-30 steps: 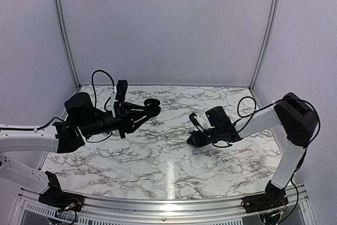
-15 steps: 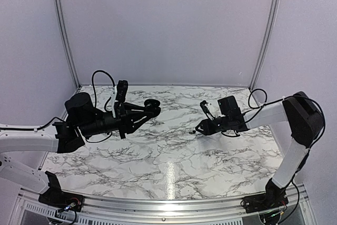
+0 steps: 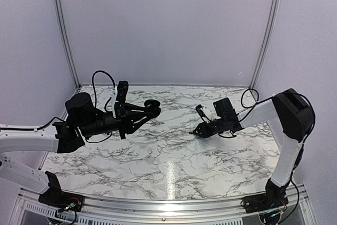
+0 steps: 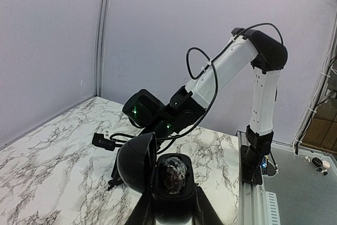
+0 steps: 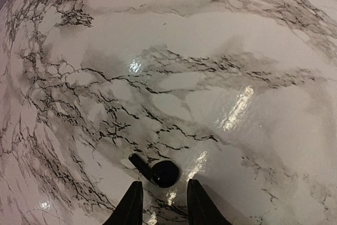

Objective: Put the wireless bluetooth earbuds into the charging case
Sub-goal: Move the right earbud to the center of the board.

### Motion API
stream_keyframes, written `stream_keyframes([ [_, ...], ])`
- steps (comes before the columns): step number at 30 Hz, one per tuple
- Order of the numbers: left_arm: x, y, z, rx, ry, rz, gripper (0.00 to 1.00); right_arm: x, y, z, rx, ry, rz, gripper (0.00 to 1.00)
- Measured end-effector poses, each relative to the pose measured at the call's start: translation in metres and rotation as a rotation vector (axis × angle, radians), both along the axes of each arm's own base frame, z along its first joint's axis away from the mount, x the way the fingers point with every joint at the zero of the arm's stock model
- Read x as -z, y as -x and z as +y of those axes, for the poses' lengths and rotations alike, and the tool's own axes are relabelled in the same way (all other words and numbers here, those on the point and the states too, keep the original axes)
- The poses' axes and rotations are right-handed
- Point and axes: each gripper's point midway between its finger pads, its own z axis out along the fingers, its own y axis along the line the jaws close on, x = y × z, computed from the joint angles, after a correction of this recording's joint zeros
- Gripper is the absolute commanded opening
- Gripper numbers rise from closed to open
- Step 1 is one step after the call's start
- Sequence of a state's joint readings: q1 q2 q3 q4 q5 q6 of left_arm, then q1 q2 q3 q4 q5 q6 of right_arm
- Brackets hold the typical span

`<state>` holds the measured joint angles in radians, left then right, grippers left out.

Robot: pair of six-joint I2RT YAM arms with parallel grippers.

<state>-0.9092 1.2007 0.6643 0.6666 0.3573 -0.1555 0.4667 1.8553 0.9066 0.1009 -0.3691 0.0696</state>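
- Black fingers of the right claw (image 5: 164,191) stand a little apart and released, gripping nothing, with their tips low over the marble table (image 5: 237,51).
- Just beyond those tips, and centred on the gap, one black earbud (image 5: 160,172) lies flat on the table. It is not yet between the fingers.
- Its long axis, from round body to thin stem, slants across the gap, with the stem aimed towards one finger and slightly away from the claw. A squeeze from here would likely catch it almost end to end, so a small wrist turn and a short push forward seem called for.
- The right arm is by far the nearer one, as the earbud lies on the right half of the table.
- Well apart to the left, the left claw (image 4: 172,210) is clenched on a black round case (image 4: 138,162), held above the table with its hinged lid swung open.
- Something greyish sits in the hollow of the case. Whether it is the second earbud cannot be told.
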Motion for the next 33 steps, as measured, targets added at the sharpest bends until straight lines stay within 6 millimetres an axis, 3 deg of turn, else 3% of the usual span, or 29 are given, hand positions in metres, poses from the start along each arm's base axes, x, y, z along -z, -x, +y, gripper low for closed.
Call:
stream_keyframes([
  [20, 0.000, -0.001, 0.000, -0.004, -0.002, -0.005, 0.00, 0.002, -0.003, 0.015, -0.028, -0.003, -0.010, 0.16],
  [28, 0.000, -0.001, 0.000, -0.004, -0.003, -0.005, 0.00, 0.001, 0.014, 0.036, -0.073, -0.005, -0.015, 0.14],
  [33, -0.001, 0.000, 0.001, -0.004, 0.000, -0.008, 0.00, -0.002, 0.035, 0.045, -0.077, -0.017, 0.009, 0.14],
])
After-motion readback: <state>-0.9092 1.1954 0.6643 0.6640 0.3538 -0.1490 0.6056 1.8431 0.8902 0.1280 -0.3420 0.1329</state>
